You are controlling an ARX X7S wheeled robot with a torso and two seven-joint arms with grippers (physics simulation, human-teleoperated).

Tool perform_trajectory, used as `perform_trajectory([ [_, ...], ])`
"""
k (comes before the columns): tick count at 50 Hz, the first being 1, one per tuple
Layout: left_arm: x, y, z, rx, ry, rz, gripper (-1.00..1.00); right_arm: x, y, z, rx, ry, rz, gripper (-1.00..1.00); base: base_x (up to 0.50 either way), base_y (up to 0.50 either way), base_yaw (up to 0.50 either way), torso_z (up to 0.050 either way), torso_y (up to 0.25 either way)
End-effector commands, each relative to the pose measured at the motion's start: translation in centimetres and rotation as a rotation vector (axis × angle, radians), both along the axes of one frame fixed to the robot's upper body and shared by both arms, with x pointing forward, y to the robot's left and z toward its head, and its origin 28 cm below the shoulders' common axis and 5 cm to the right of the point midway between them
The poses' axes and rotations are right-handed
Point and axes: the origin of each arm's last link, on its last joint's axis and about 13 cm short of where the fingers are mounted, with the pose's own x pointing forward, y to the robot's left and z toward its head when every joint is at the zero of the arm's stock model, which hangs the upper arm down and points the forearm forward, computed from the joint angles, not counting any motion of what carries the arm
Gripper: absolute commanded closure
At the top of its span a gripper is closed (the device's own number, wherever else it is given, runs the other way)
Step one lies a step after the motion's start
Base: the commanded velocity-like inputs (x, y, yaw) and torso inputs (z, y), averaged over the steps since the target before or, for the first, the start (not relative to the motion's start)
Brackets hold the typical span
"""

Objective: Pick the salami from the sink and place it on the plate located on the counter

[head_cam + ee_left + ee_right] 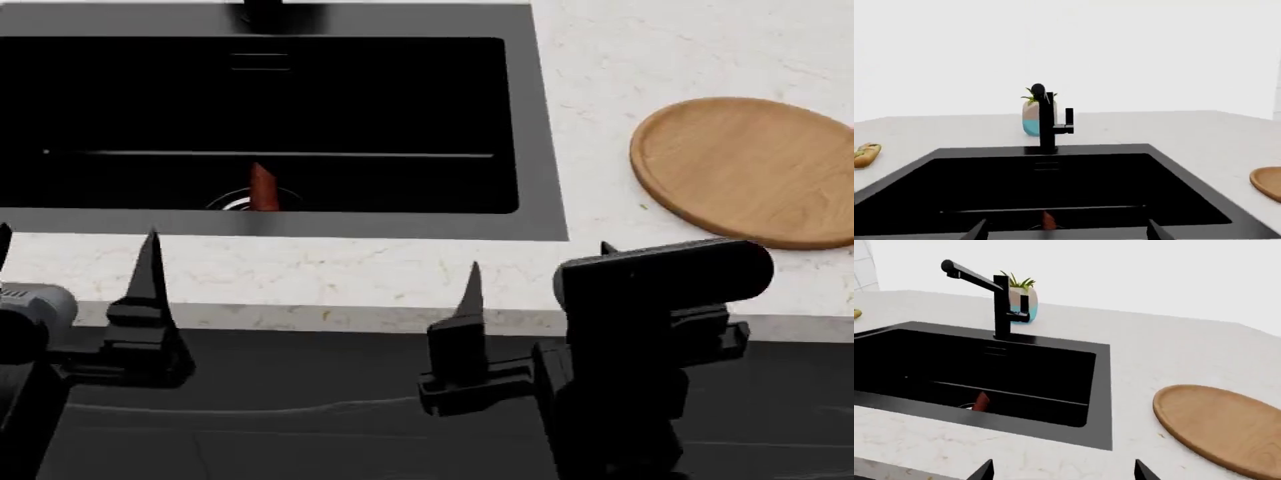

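The salami (263,186) lies in the black sink (527,130) by the silver drain, its lower part hidden behind the sink's front wall. It also shows in the left wrist view (1047,220) and the right wrist view (981,401). The wooden plate (747,170) rests on the counter (601,60) right of the sink, and shows in the right wrist view (1221,427). My left gripper (76,240) is open and empty over the counter's front edge, short of the sink. My right gripper (539,258) is open and empty, near the front edge between sink and plate.
A black faucet (1047,122) stands at the sink's back edge with a small potted plant (1031,117) behind it. A bread roll (866,154) lies on the counter left of the sink. Dark cabinet fronts (334,380) run below the counter edge.
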Motion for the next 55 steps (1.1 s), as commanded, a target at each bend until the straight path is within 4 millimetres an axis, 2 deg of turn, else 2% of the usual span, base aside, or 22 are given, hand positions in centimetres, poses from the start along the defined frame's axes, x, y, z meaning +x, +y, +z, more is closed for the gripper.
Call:
perform_trajectory([
  [1, 0.1, 0.0, 3.6, 0.038, -0.026, -0.003, -1.00, 0.5, 0.1, 4.2, -0.057, -0.027, 0.014, -1.00, 0.00, 0.00, 0.00, 0.046, 0.000],
  [10, 0.6, -0.1, 4.7, 0.060, -0.048, -0.017, -1.00, 1.1, 0.4, 5.3, -0.089, -0.037, 0.021, -1.00, 0.00, 0.00, 0.00, 0.049, 0.000],
  [16, 2.1, -0.6, 5.9, 0.070, -0.074, -0.019, -1.00, 1.8, 0.2, 6.5, -0.091, -0.041, 0.021, -1.00, 0.00, 0.00, 0.00, 0.050, 0.000],
  [19, 3.1, -0.6, 5.4, 0.087, -0.063, -0.007, -1.00, 1.8, 0.0, 6.7, -0.084, -0.046, 0.017, -1.00, 0.00, 0.00, 0.00, 0.050, 0.000],
  [25, 4.1, -0.6, 6.4, 0.082, -0.046, -0.020, -1.00, 2.2, -0.3, 7.2, -0.087, -0.046, 0.014, -1.00, 0.00, 0.00, 0.00, 0.049, 0.000],
  [37, 3.7, -0.4, 6.5, 0.099, -0.053, 0.001, -1.00, 2.0, -0.4, 7.2, -0.095, -0.042, 0.010, -1.00, 0.19, -0.24, 0.00, 0.002, 0.000],
  [55, 3.9, -0.4, 6.6, 0.103, -0.053, -0.003, -1.00, 1.7, -0.2, 7.7, -0.143, -0.043, 0.003, -1.00, 0.49, -0.04, 0.00, 0.000, 0.000],
])
